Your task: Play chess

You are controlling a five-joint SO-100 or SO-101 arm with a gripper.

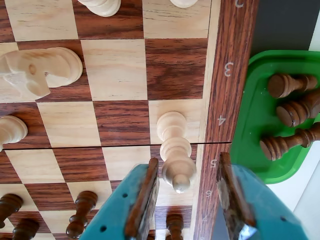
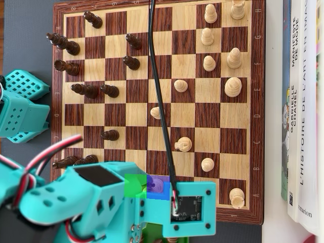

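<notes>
In the wrist view a light wooden queen [image 1: 175,152] stands on a square at the chessboard's [image 1: 115,70] numbered edge, by the 4 and 5 marks. My gripper [image 1: 188,167] is open with its fingers on either side of the queen. The left finger [image 1: 145,197] is close beside it and the right finger [image 1: 231,195] stands well apart over the board's rim. In the overhead view the teal arm [image 2: 101,202] covers the board's [image 2: 259,126] near edge but the gripper and, faintly, the top of this queen can be seen.
A green tray [image 1: 250,115] holding three dark pieces [image 1: 292,84] lies just past the board's edge. A light knight [image 1: 37,70] and a light pawn [image 1: 10,130] stand to the left, dark pawns [image 1: 82,212] below. Books [image 2: 301,101] lie right of the board; a black cable [image 2: 159,91] crosses it.
</notes>
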